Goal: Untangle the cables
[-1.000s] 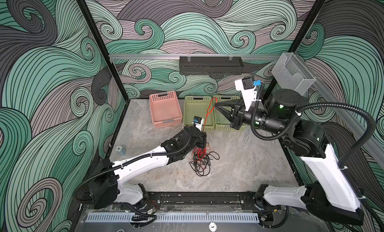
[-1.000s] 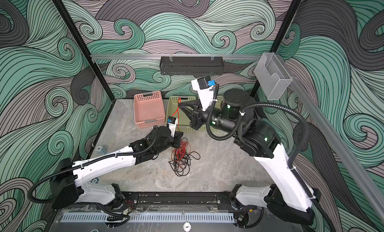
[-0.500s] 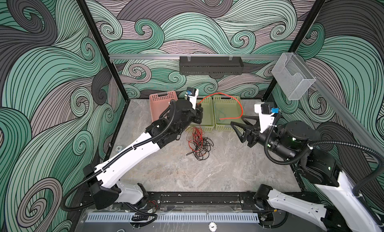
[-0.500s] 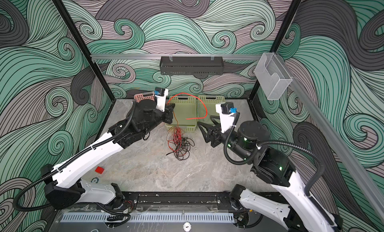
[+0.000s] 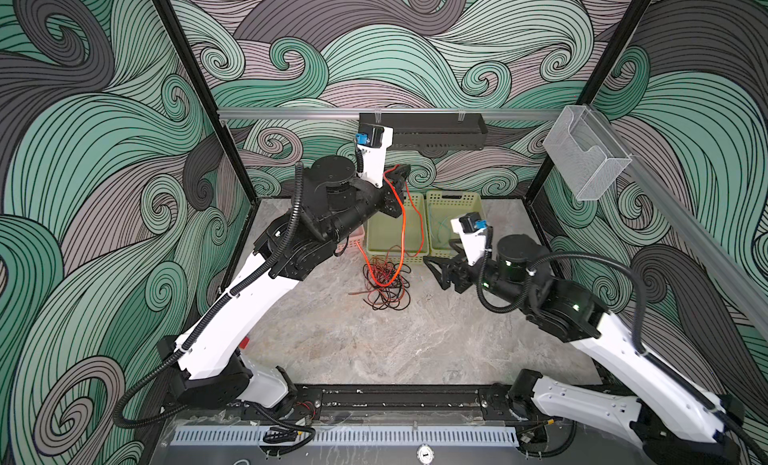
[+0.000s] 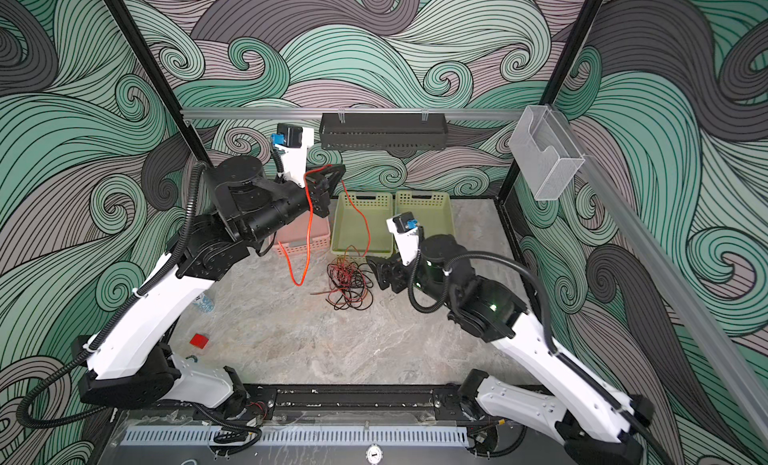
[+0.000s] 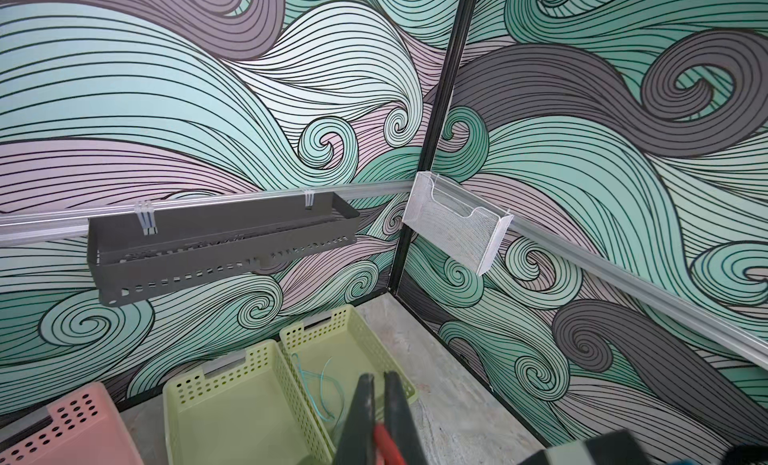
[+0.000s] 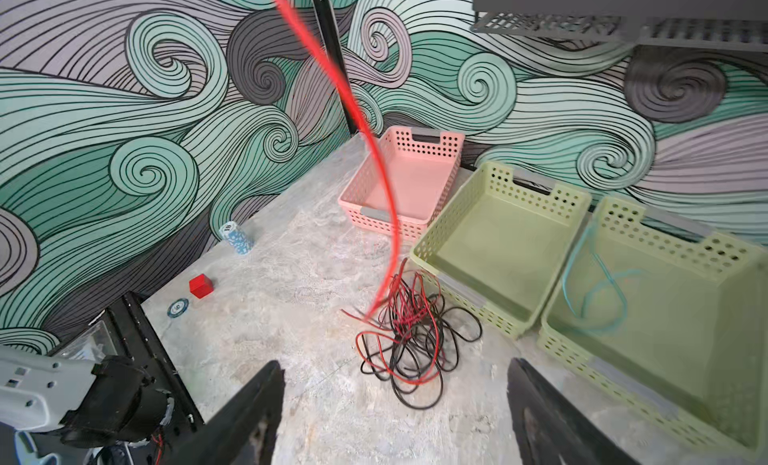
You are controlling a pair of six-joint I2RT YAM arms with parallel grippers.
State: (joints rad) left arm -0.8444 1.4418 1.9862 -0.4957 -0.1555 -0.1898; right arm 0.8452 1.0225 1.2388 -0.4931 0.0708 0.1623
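In both top views the left gripper [image 5: 397, 180], high up at 12 o'clock of the tangle, is clenched on an orange-red cable [image 5: 403, 238] that hangs looping down to the tangle of black and red cables [image 5: 386, 286] on the table [image 5: 374, 350]. At the tangle's 3 o'clock the right gripper [image 5: 441, 271] gapes, holding nothing. A teal piece [image 8: 594, 292] lies in the green basket [image 8: 685, 338] at 1 o'clock

Counting now: three baskets, one pink basket [image 8: 361, 221], two green baskets [image 8: 498, 242] [image 8: 685, 338]. Cables: one orange-red cable [image 8: 376, 151], one teal cable [image 8: 611, 278], and one tangle [image 8: 411, 338] of black and red strands, too knotted to count. Small bits: one red cube [image 8: 200, 286], one chip stack [image 8: 236, 237], one loose chip [image 8: 177, 307]. On the wall: one black shelf [image 7: 208, 234], one clear holder [image 7: 453, 230]. Two arms [image 5: 249, 309] [image 5: 623, 350].
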